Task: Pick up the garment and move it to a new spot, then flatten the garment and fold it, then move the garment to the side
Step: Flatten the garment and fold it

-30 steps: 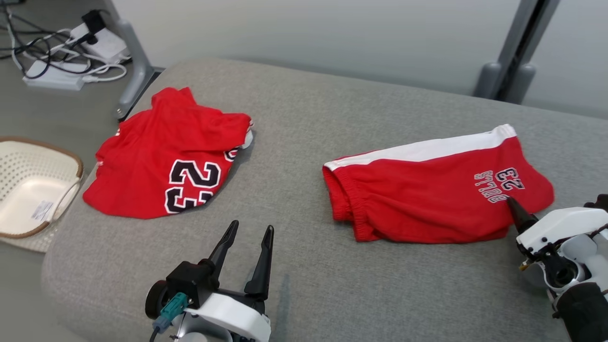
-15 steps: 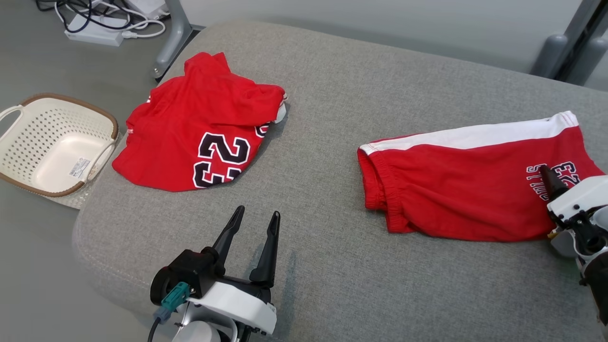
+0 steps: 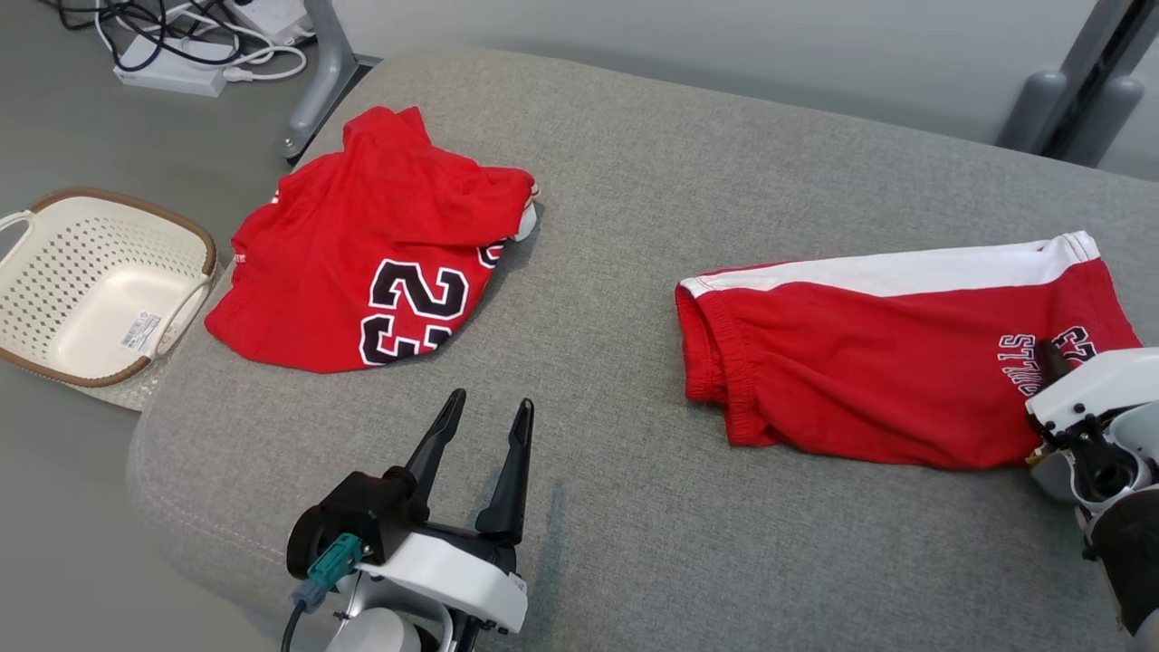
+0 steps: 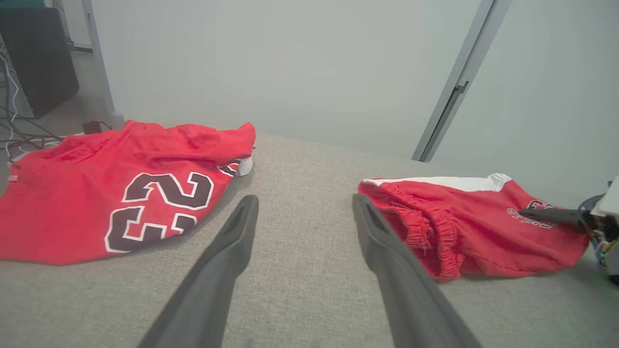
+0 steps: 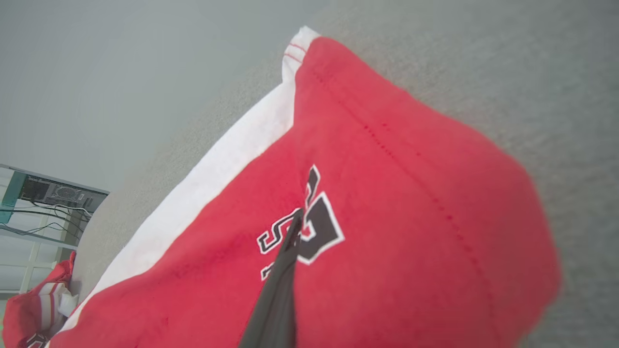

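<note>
Right claw (image 3: pixel 1048 353) seemingly around shorts (image 3: pixel 860 371) corner

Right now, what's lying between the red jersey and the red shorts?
Just bare grey cushion, seen in the head view between the jersey and the shorts.

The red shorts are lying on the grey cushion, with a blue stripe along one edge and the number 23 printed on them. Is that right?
Nearly. The stripe on the red shorts is white, not blue, as the head view shows; the rest holds.
</note>
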Controlling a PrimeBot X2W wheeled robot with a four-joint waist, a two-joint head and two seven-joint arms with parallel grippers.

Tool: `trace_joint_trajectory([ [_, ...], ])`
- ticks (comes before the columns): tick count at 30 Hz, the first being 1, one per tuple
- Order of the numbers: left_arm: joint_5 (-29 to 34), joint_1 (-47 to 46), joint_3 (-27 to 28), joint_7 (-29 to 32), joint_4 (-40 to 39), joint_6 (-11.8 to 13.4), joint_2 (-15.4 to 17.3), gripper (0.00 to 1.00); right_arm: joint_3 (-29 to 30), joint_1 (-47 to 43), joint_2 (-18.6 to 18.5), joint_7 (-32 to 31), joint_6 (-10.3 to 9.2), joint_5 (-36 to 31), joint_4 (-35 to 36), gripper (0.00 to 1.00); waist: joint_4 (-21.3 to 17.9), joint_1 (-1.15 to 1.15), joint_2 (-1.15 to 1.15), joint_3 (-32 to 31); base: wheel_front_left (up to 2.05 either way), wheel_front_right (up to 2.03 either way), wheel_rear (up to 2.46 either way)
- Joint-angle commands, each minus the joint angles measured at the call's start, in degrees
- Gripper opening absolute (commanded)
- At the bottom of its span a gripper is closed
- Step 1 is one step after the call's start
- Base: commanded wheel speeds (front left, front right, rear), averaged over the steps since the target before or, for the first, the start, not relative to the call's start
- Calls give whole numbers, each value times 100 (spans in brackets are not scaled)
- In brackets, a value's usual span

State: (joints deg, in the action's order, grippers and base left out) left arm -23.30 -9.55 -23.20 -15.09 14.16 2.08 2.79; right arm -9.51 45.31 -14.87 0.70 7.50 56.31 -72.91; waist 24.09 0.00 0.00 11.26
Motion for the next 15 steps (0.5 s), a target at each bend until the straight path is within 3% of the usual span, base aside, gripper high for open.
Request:
trace_joint_trajectory([
  [1,8,19,17,-8,16,-7,23,100,41,-158,-14,78,-1,72,-4,0,-75,0,0,-80,0,0,0],
  [15,93,309,35,-8,148,-69,23,100,173,-1031,45,852,0,388,80,0,-607,0,0,-787,0,0,0],
])
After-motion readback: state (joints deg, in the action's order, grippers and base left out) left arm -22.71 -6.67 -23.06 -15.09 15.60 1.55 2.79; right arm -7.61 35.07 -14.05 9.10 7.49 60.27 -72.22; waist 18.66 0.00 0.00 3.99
